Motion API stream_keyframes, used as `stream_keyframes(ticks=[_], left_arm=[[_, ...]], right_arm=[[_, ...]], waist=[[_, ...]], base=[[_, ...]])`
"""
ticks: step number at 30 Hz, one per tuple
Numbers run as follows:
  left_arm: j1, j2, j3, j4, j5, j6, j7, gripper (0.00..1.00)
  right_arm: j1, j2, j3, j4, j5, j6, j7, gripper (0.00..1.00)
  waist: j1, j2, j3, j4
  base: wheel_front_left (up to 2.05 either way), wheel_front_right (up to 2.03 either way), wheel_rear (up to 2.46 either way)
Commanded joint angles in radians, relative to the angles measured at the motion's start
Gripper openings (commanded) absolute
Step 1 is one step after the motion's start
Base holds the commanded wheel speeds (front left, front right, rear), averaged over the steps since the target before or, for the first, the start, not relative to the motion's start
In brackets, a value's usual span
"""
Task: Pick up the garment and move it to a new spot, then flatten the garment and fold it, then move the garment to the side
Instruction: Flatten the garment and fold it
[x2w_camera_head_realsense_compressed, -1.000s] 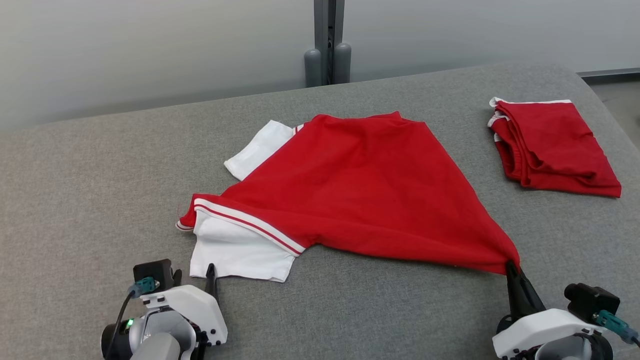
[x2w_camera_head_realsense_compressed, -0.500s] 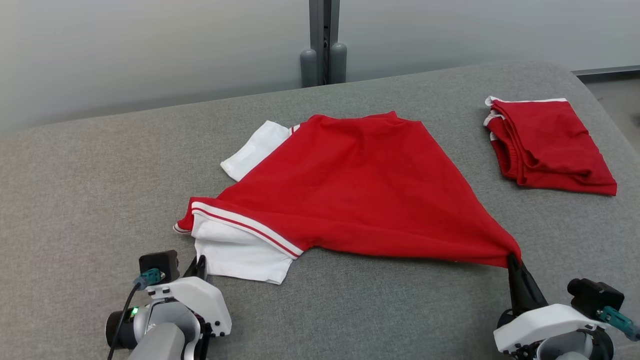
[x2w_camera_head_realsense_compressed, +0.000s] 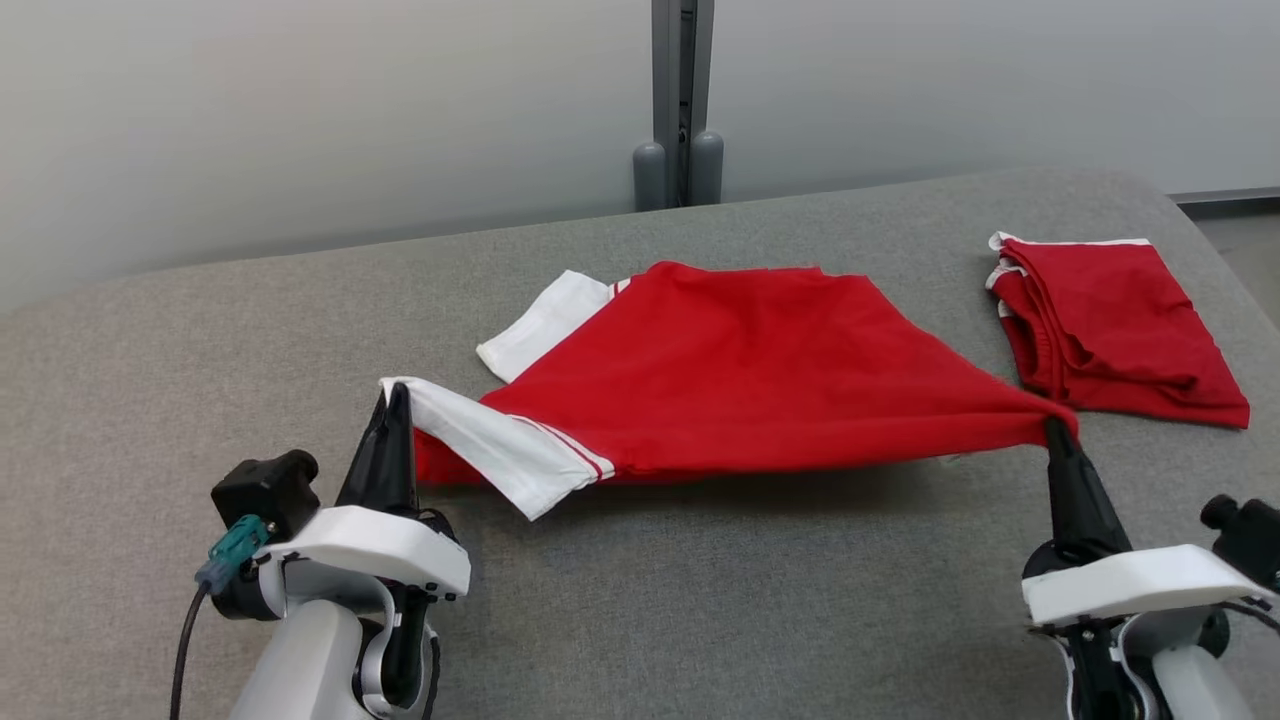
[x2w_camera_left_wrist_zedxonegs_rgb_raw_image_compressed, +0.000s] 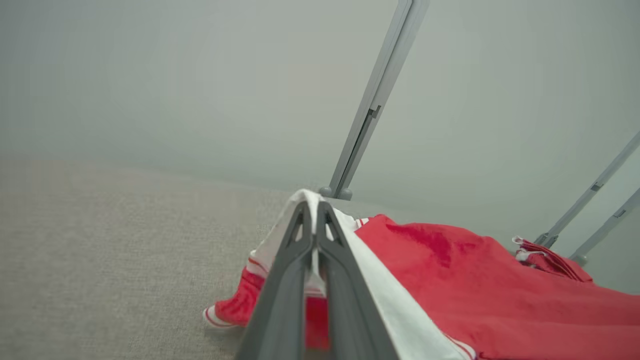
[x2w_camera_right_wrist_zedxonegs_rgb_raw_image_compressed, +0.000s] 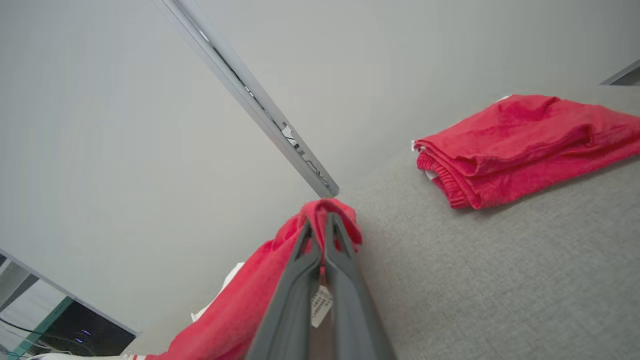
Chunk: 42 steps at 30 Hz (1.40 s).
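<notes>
Garment (x2w_camera_head_realsense_compressed: 760, 370): frame centre, near edge now lifted off the grey surface (x2w_camera_head_realsense_compressed: 700, 600), strung between both grippers.
Left gripper (x2w_camera_head_realsense_compressed: 398, 392): lower left, open a second ago, now clamped on its white sleeve (x2w_camera_head_realsense_compressed: 500, 450).
Right gripper (x2w_camera_head_realsense_compressed: 1052, 428): lower right, still pinching the red corner (x2w_camera_head_realsense_compressed: 1025, 415).
Folded red cloth (x2w_camera_head_realsense_compressed: 1110, 320): upper right.

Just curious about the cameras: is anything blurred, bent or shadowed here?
Head view: sharp, evenly lit, soft shadow under the lifted garment. Left wrist view: the table looks hazy, washed out. Right wrist view: the wall post slants steeply across.

No legible text; tiny print on the white tag (x2w_camera_right_wrist_zedxonegs_rgb_raw_image_compressed: 320, 299) of the garment (x2w_camera_right_wrist_zedxonegs_rgb_raw_image_compressed: 235, 305), unreadable.
</notes>
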Motion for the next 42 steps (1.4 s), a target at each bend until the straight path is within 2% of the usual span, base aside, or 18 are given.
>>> stream_keyframes(ticks=[1,7,13,19,25,29,35,38,40,42], left_arm=[[0.024,0.004,0.008,-0.053,-0.003,-0.005,-0.006,0.00],[0.098,0.016,0.010,-0.330,0.015,0.012,-0.004,0.00],[0.124,0.050,0.014,-0.606,0.026,0.033,0.041,0.00],[0.074,0.114,0.024,-0.839,0.085,0.059,0.097,0.00],[-0.023,0.153,0.017,-0.989,0.128,0.061,0.169,0.00],[-0.093,0.171,0.009,-1.009,0.134,0.053,0.216,0.00],[-0.210,0.179,-0.009,-0.933,0.121,0.021,0.255,0.00],[-0.333,0.187,0.001,-0.828,0.109,-0.004,0.268,0.00],[-0.514,0.210,0.007,-0.702,0.132,-0.039,0.260,0.00],[-0.645,0.209,0.016,-0.601,0.139,-0.050,0.253,0.00]], right_arm=[[0.005,-0.014,-0.008,-0.034,0.016,0.000,0.013,0.00],[0.028,-0.039,-0.043,-0.212,0.075,0.000,0.079,0.00],[0.052,-0.055,-0.082,-0.422,0.126,0.000,0.161,0.00],[0.063,-0.057,-0.146,-0.626,0.150,0.000,0.251,0.00],[0.047,-0.035,-0.216,-0.788,0.183,0.001,0.345,0.00],[0.031,-0.017,-0.247,-0.837,0.199,0.001,0.393,0.00],[-0.044,0.001,-0.246,-0.789,0.179,0.001,0.429,0.00],[-0.164,0.005,-0.222,-0.711,0.164,0.001,0.441,0.00],[-0.351,0.005,-0.203,-0.594,0.116,0.001,0.435,0.00],[-0.500,0.006,-0.190,-0.498,0.084,0.001,0.417,0.00]], waist=[[0.0000,-0.0001,-0.013,0.008],[0.0000,-0.0001,-0.038,0.016],[0.0000,-0.0001,-0.048,0.014],[0.0000,-0.0001,-0.044,0.009],[0.0000,-0.0001,-0.023,0.008],[0.0000,-0.0001,0.013,0.005],[0.0000,-0.0001,0.098,0.002],[0.0000,-0.0001,0.165,0.000],[0.0000,-0.0001,0.237,0.001],[0.0000,-0.0001,0.289,0.000]], base=[[0.00,0.00,0.00],[0.00,0.00,0.00],[0.00,0.00,0.00],[0.00,0.00,0.00],[0.00,0.00,0.00],[0.00,0.00,0.00],[0.00,0.00,0.00],[0.00,0.00,0.00],[0.00,0.00,0.00],[0.00,0.00,0.00]])
